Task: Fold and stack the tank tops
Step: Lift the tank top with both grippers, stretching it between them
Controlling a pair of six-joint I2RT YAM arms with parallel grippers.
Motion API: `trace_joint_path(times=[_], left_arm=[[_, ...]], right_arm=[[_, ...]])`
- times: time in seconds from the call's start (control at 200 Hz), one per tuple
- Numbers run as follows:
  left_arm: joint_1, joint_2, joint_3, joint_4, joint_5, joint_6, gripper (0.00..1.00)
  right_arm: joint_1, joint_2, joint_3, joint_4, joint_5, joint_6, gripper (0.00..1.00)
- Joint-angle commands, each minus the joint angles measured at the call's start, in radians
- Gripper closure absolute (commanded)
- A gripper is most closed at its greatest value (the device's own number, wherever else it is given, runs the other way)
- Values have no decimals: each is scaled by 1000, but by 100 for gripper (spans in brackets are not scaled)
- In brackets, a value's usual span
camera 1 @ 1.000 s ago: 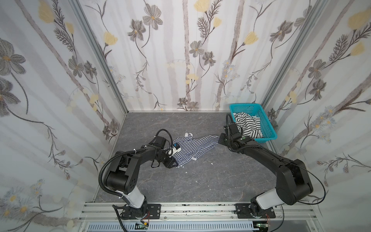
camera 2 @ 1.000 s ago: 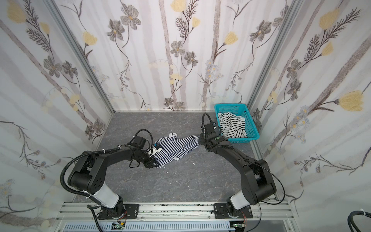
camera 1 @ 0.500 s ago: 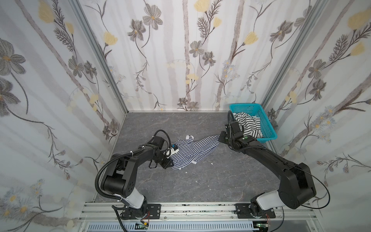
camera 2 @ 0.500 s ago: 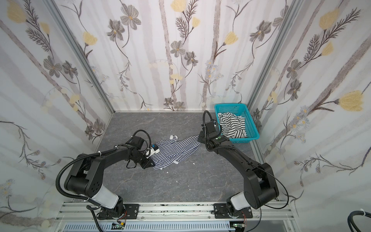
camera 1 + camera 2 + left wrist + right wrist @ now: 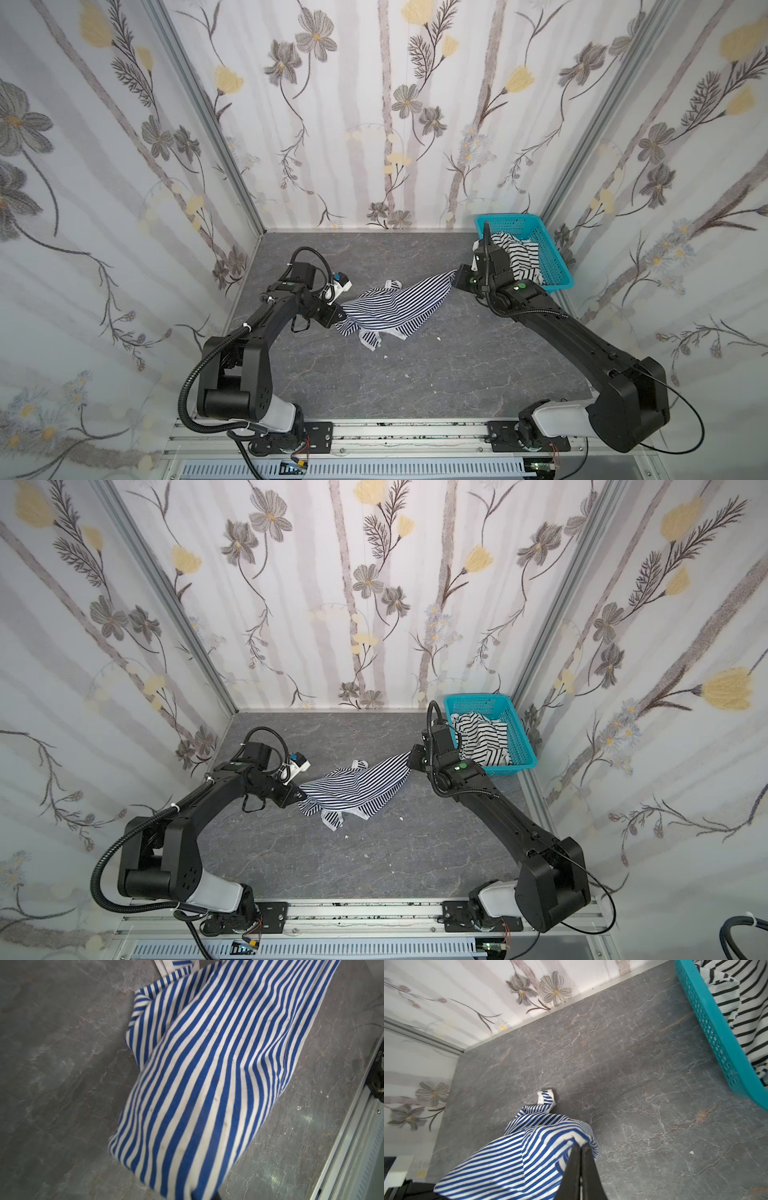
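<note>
The navy-and-white striped tank top [image 5: 395, 305] [image 5: 357, 787] hangs stretched between my two grippers above the grey table, its lower folds sagging onto the surface. My left gripper [image 5: 336, 318] is shut on its left end; in the left wrist view the cloth [image 5: 207, 1084] covers the jaws. My right gripper [image 5: 457, 276] [image 5: 580, 1147] is shut on the top's right end, with fabric [image 5: 519, 1157] bunched at the fingertips. The black-and-white striped tank top [image 5: 519, 257] [image 5: 741, 1001] lies crumpled in the basket.
The teal perforated basket [image 5: 557, 266] [image 5: 708, 1022] stands at the back right corner, just behind my right gripper. Floral walls close in three sides. An aluminium rail [image 5: 374, 432] runs along the front. A few white crumbs [image 5: 436, 337] lie on the table [image 5: 374, 374].
My left gripper has shut on the navy-striped top's left end and drawn slightly left. The top now spans both grippers more stretched out. The right gripper has stayed shut and shifted slightly back.
</note>
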Motion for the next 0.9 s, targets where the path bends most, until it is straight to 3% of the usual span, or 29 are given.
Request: trace_joint_path(times=[0.0, 0.32, 0.63, 0.894], left_arm=[[28, -27, 86, -64, 74, -3, 100], [47, -97, 323, -104, 127, -93, 100], [67, -211, 522, -105, 188, -204, 100], [96, -210, 706, -105, 285, -325, 100]], right_arm=[[5, -51, 21, 76, -97, -1, 100], [34, -129, 200, 4, -142, -26, 100], [104, -233, 366, -113, -66, -77, 100], [117, -310, 531, -218, -31, -85, 100]])
